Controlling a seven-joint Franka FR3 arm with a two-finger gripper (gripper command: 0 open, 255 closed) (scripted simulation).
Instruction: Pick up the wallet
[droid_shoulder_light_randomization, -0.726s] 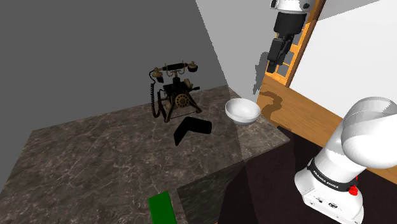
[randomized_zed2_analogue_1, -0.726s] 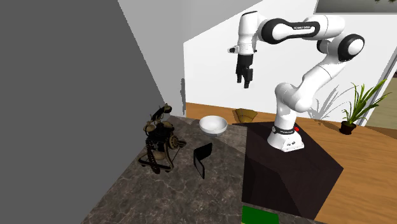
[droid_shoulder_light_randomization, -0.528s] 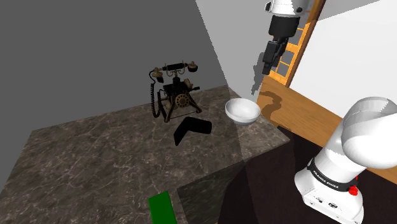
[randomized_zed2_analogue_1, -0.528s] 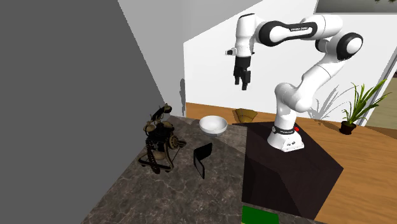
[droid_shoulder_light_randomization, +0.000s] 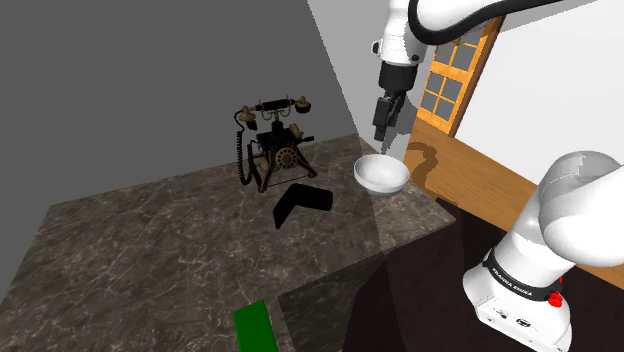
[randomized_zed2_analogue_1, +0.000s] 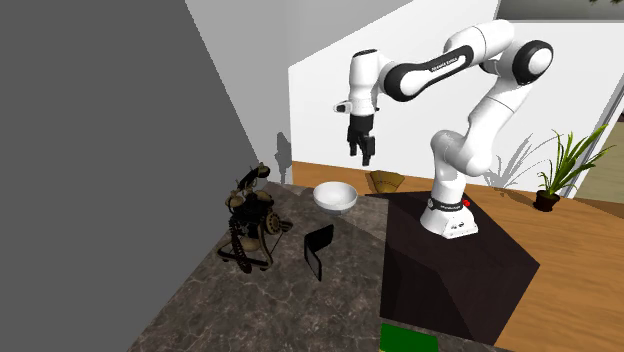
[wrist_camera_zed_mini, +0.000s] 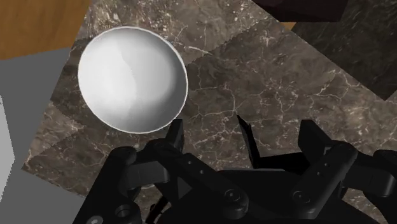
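The wallet (droid_shoulder_light_randomization: 300, 200) is black and stands half open like a tent on the dark marble table (droid_shoulder_light_randomization: 150, 250), in front of the telephone and to the shoulder view's left of the white bowl. In the second exterior view the wallet (randomized_zed2_analogue_1: 318, 248) stands between the telephone and the robot's stand. My gripper (droid_shoulder_light_randomization: 385, 125) hangs high, pointing down above the bowl's far side, well away from the wallet. Seen from the other side, the gripper (randomized_zed2_analogue_1: 361, 150) is open and empty. In the wrist view the gripper (wrist_camera_zed_mini: 243, 132) has its fingers apart beside the bowl.
A white bowl (droid_shoulder_light_randomization: 381, 174) (wrist_camera_zed_mini: 132, 79) sits near the table's far corner. An antique black telephone (droid_shoulder_light_randomization: 275, 140) stands by the grey wall. A green block (droid_shoulder_light_randomization: 258, 328) lies at the front edge. A potted plant (randomized_zed2_analogue_1: 555, 170) stands on the wooden floor (randomized_zed2_analogue_1: 560, 290).
The arm has swung from beside the wooden door toward the shoulder view's left and come lower, so the gripper now hangs over the bowl. The wallet, telephone and bowl have not moved.
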